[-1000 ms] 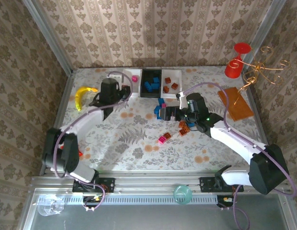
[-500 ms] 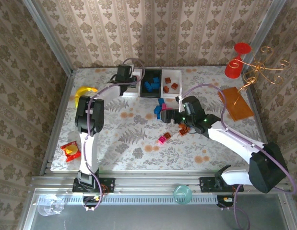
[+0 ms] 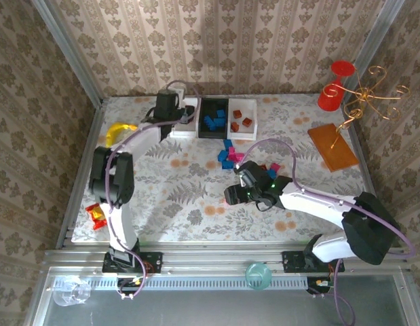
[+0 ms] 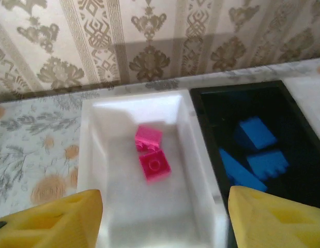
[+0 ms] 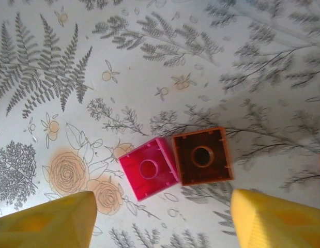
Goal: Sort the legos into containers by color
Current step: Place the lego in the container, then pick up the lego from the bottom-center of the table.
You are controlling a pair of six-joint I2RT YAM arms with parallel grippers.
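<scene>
Floral worktop (image 5: pixel 72 77) carried a pink lego (image 5: pixel 148 169) touching an orange-brown lego (image 5: pixel 203 156), both unsorted. The right tool (image 5: pixel 160 212) hovered open astride both, likely to pick one. Far left, two pink legos (image 4: pixel 154 165) lay in the white container (image 4: pixel 92 155), with the left tool (image 4: pixel 162 217) released and empty above.
</scene>
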